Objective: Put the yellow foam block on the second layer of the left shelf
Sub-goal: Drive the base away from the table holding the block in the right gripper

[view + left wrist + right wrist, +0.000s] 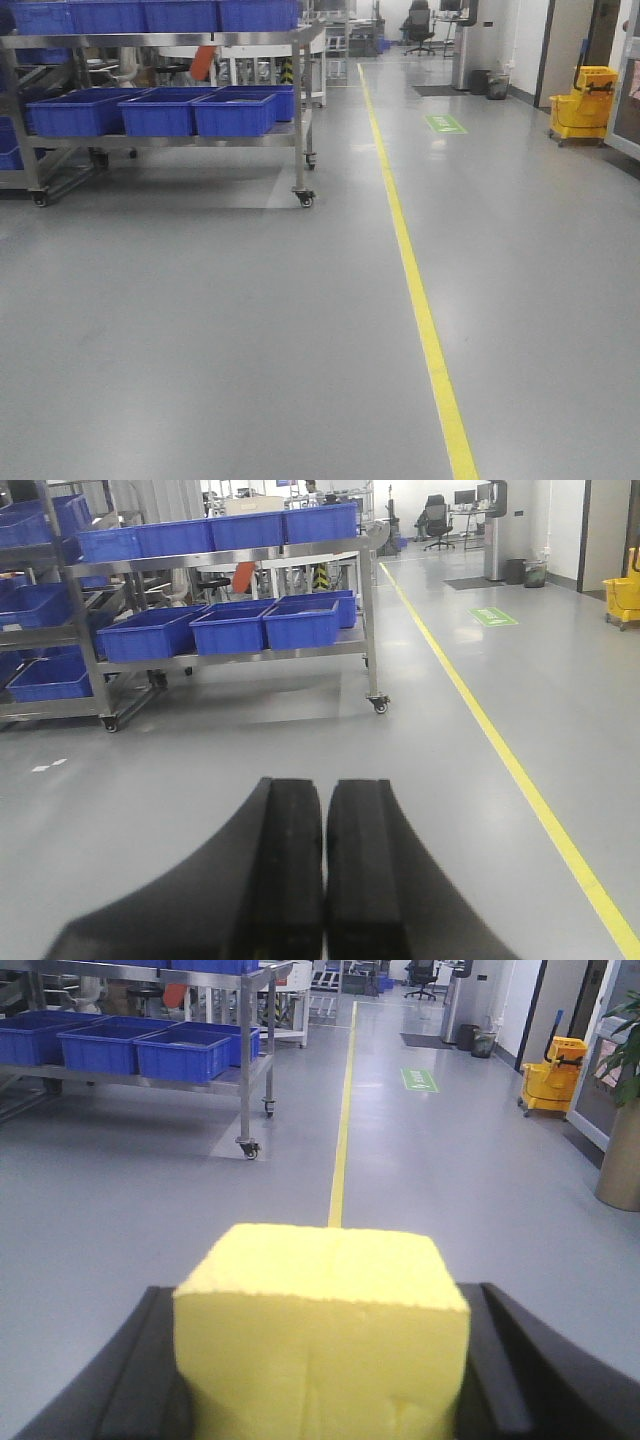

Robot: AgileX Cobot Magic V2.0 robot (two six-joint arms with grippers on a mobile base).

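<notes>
Right wrist-mounted view: the yellow foam block [320,1330] is clamped between the two black fingers of the right hand [328,1370] and is seen directly in front of the yellow floor line [342,1110], whose near stretch is hidden behind it. The left hand [325,870] is pressed together with nothing held. A wheeled steel rack [300,100] loaded with blue bins [235,113] is stood left of the line, and a yellow mop bucket [583,103] is parked right of it.

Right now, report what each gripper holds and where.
The right gripper clamps the yellow foam block by its opposite sides; the left gripper is shut on nothing.
</notes>
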